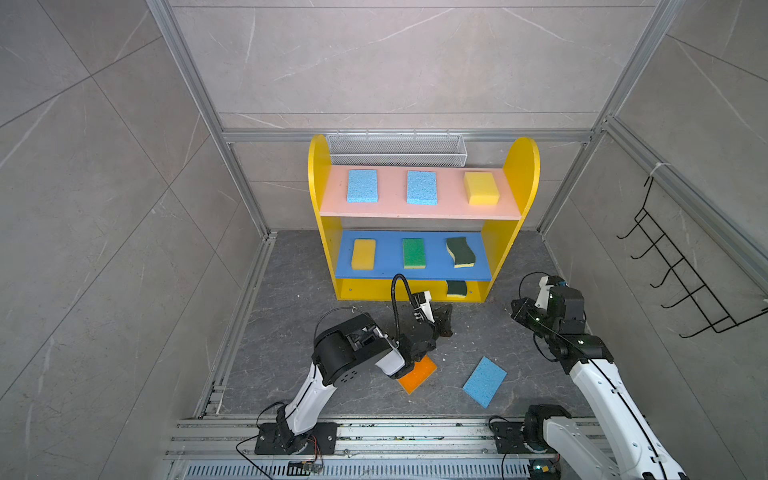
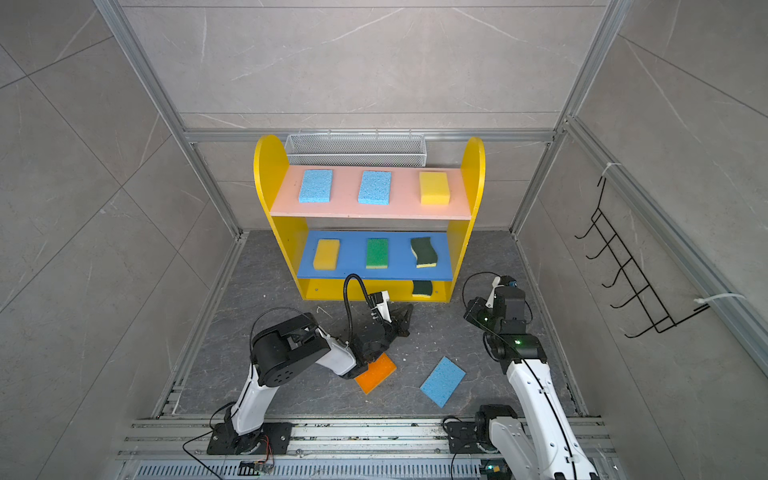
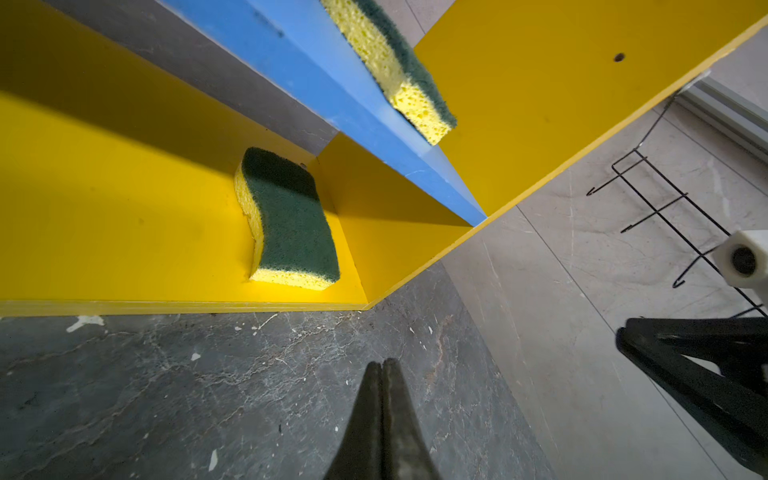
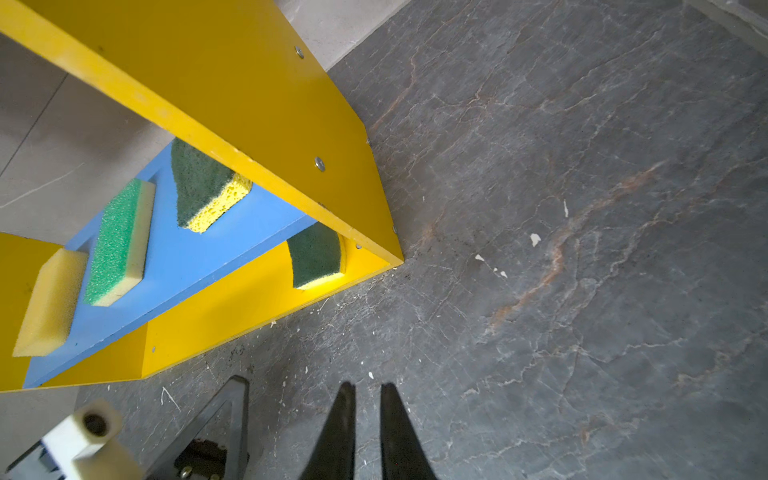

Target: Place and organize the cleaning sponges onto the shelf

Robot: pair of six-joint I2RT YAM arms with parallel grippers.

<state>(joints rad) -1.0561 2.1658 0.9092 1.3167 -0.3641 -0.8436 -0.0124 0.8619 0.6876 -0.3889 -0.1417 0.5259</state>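
The left gripper (image 3: pixel 381 365) is squeezed tight on nothing, near the shelf's (image 3: pixel 124 232) front edge. The right gripper (image 4: pixel 368 388) has a small gap, holding nothing.

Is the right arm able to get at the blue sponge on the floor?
Probably yes: the blue sponge lies on bare floor beside that arm, nothing on top or crowding it, and the right gripper is empty, jaws slightly apart.

Left end effector (image 3: pixel 381 365) closed, right end effector (image 4: pixel 368 387) slightly parted.
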